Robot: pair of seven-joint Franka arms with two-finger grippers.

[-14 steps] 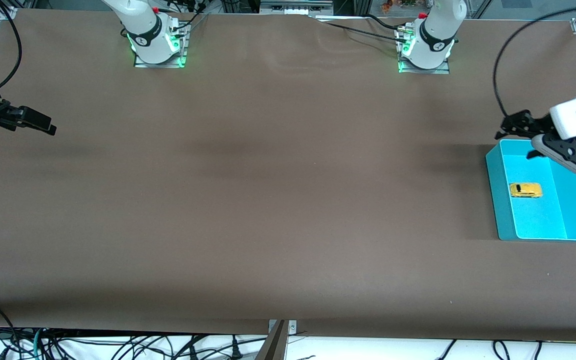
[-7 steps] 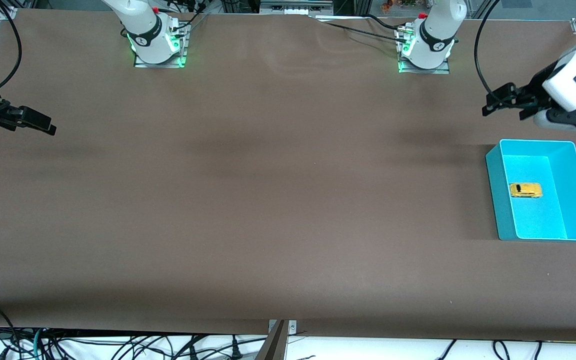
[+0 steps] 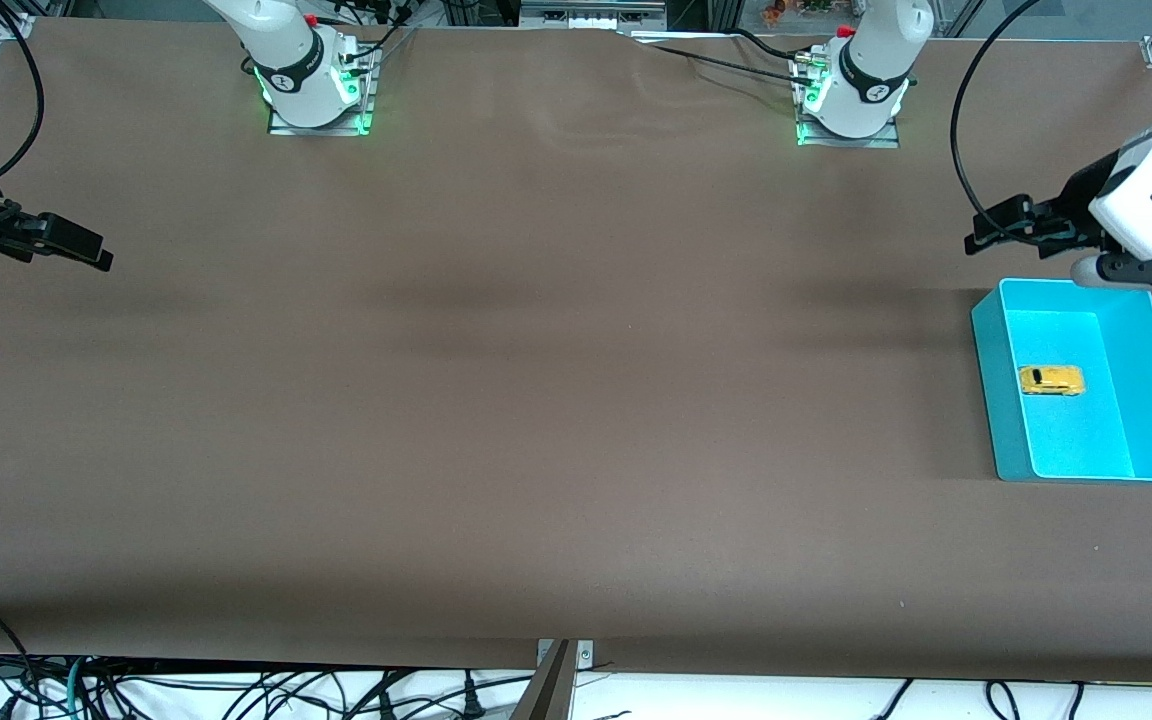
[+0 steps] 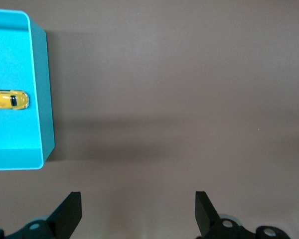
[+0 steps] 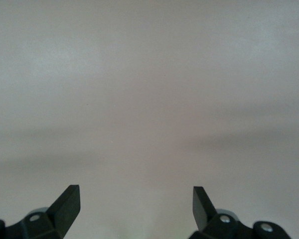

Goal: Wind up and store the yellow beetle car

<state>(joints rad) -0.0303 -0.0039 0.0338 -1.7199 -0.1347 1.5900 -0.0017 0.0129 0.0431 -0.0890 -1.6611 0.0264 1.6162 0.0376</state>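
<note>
One turquoise bin (image 3: 1151, 400) is seen on the brown table (image 3: 536, 400), at the left arm's end. Inside it, one yellow beetle car (image 3: 1051, 380) is found lying on the bin's floor, clear of the walls and closer to the wall that faces the table's middle. Nothing else is held by the bin. In the left wrist view the same bin (image 4: 37, 99) and the car (image 4: 10, 99) are shown at the edge of the picture.

Two arms are counted, each with one gripper. The left gripper (image 3: 1021, 232) is held in the air over bare table just beside the bin's rim on the robots' side; its fingers (image 4: 70, 211) are spread wide apart and nothing is held between them. The right gripper (image 3: 71, 245) is held over bare table at the right arm's end, well apart from the bin; its fingers (image 5: 67, 204) are likewise spread apart and empty, and this arm waits.

Cables (image 3: 236, 695) are seen below the table's front edge. The bin's opening is not covered by either gripper.
</note>
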